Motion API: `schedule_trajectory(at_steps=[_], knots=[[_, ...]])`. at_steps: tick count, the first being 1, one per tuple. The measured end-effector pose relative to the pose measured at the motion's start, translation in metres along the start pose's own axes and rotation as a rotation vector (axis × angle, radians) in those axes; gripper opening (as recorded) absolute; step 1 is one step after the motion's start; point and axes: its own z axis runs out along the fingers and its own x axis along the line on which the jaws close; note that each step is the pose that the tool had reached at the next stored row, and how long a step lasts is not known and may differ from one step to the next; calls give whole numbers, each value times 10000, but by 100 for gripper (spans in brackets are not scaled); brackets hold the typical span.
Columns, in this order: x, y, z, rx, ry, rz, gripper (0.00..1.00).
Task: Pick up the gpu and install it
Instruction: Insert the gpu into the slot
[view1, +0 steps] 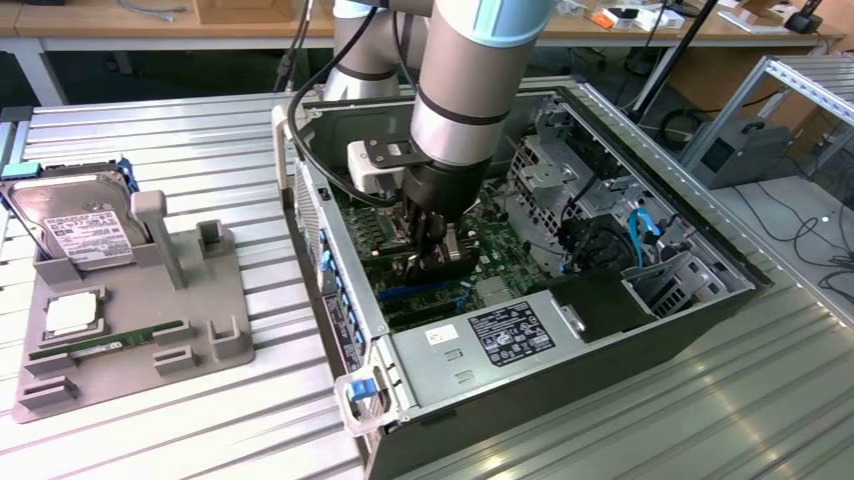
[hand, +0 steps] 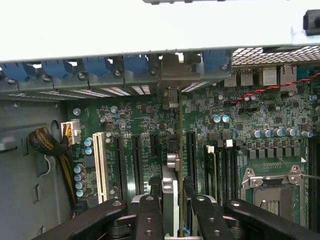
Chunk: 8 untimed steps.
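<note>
Exterior view: arm plunged vertically into case (view1: 694, 300), claw (view1: 438, 255) gripping gpu (view1: 454, 250).

A hard drive (view1: 83, 232) stands in a grey holder tray (view1: 200, 340) on the metal table (view1: 160, 140). A green RAM stick (view1: 110, 341) lies in this tray, near an open computer case (view1: 694, 290).

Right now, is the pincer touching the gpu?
Touching. The wrist view shows the pincer with its two black fingers pressed against both sides of the thin gpu, which stands edge-on over the motherboard.
</note>
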Motion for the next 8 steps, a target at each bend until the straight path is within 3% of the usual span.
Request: schedule_trajectory(at_steps=[8], knots=[[3, 1, 9, 1, 5, 1, 27]])
